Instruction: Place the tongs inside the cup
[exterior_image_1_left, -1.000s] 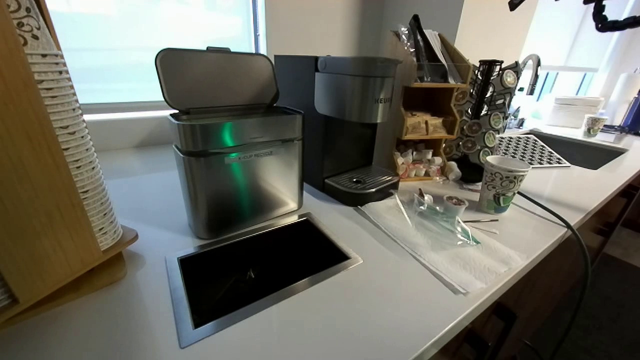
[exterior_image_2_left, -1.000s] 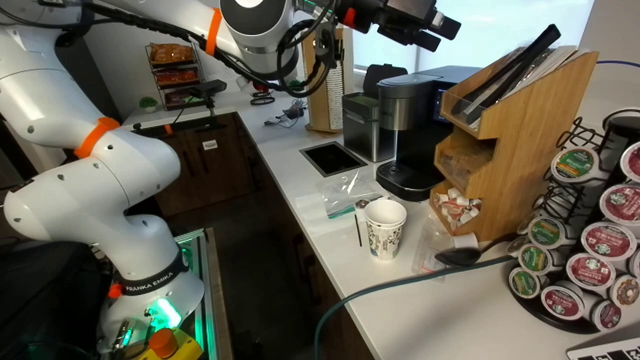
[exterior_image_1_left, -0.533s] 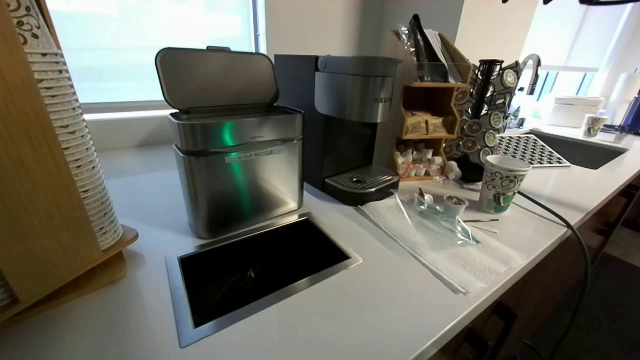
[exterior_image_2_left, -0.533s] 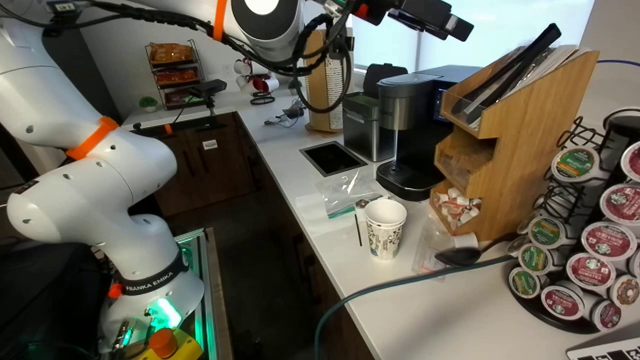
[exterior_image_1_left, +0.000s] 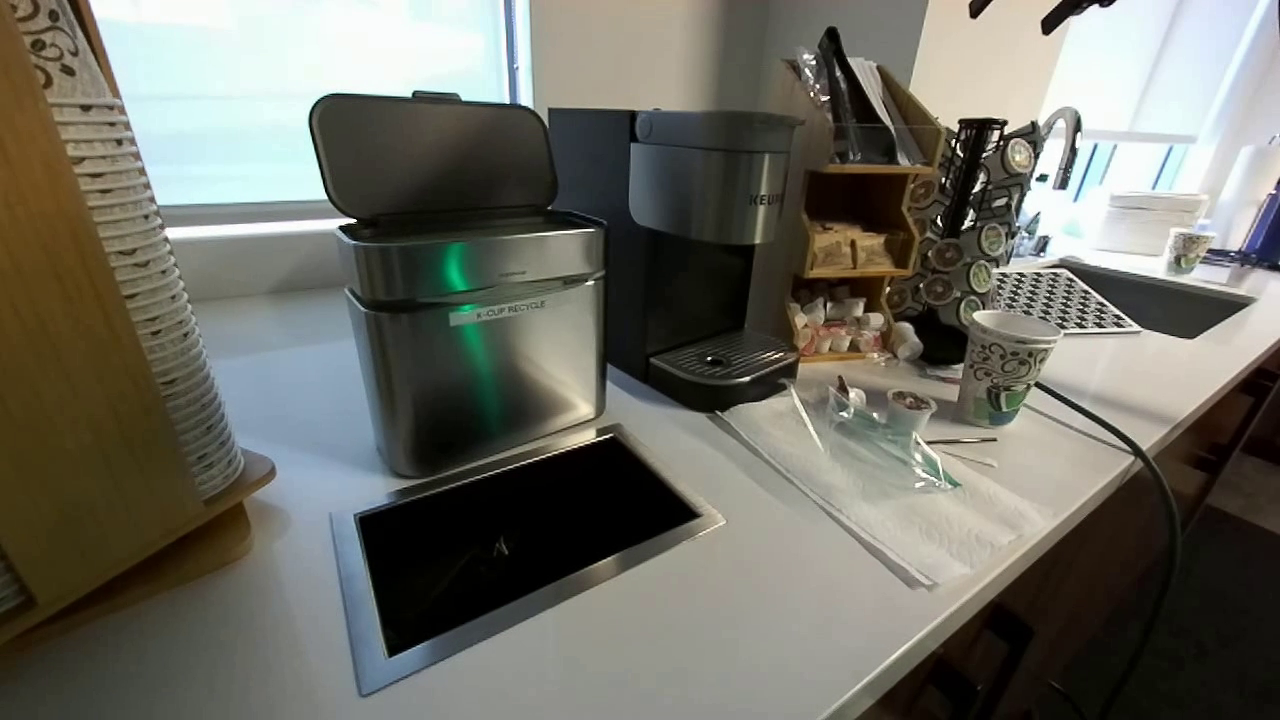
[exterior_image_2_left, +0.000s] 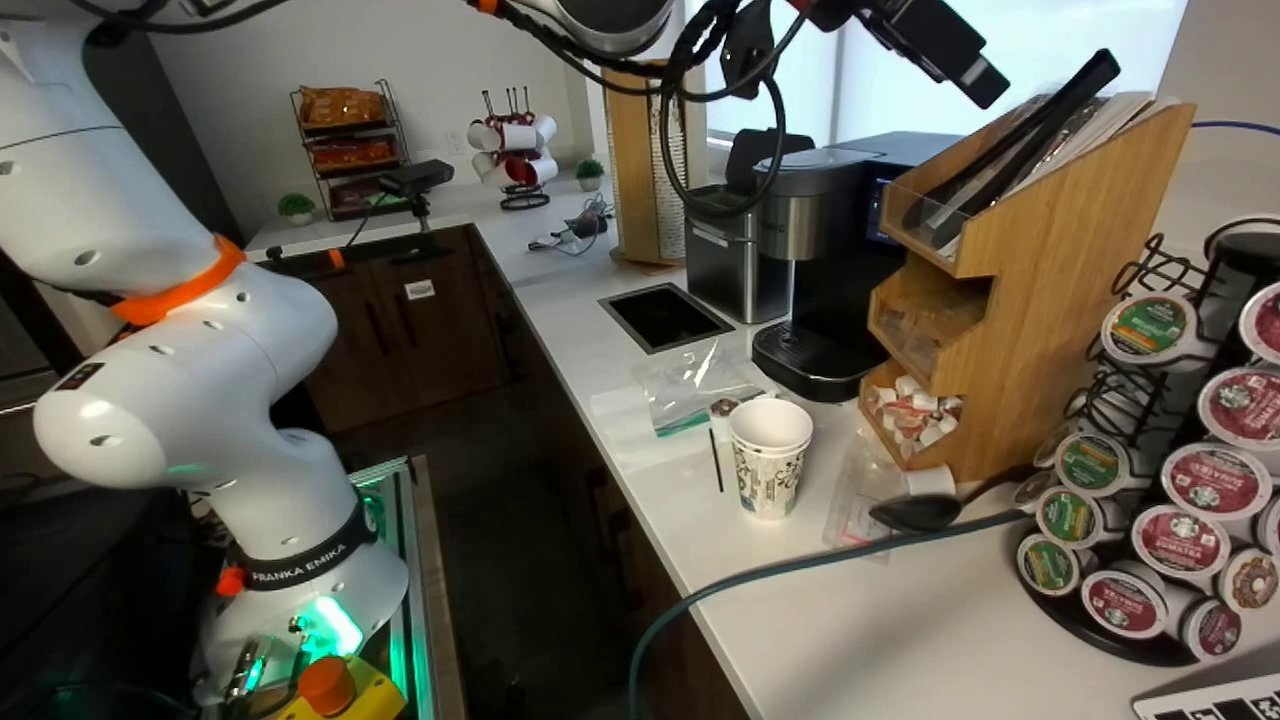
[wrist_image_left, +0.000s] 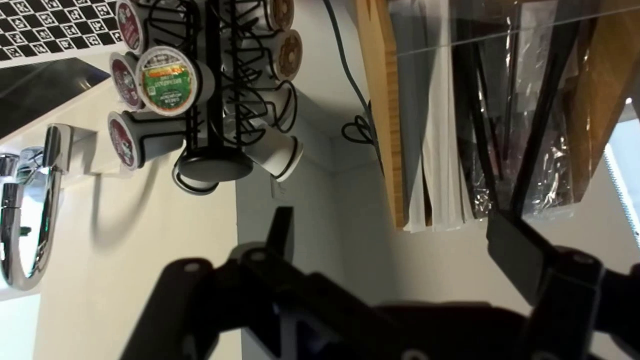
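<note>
My jaws are spread wide: in the wrist view, only wall (wrist_image_left: 350, 235) and the wooden organizer (wrist_image_left: 385, 125) show through the gap in my gripper (wrist_image_left: 390, 222). Finger bases there are dark and blurred, and the scene reads upside down. In an exterior view just two dark fingertips (exterior_image_1_left: 1068, 14) poke in at the top edge. In an exterior view the top of my arm (exterior_image_2_left: 210, 380) is cut off, and its cable loop (exterior_image_2_left: 720, 211) covers part of the steel bin (exterior_image_2_left: 725, 265) and coffee maker (exterior_image_2_left: 800, 225).

The cup (exterior_image_1_left: 1005, 365) stands upright on the counter (exterior_image_1_left: 780, 620), plain in both exterior views, well apart from my jaws. Tongs: they stand in the wooden organizer. A thin dark stick (exterior_image_1_left: 960, 440) lies just beside the cup, too small to identify. Two dark strips (wrist_image_left: 539, 120) in the organizer slope toward each other amid glossy wrap; they are the arms of the tongs. A pod (exterior_image_1_left: 909, 408) sits at the clear bag (exterior_image_1_left: 885, 448); with the glare and folds I can't tell whether it's inside or behind.
</note>
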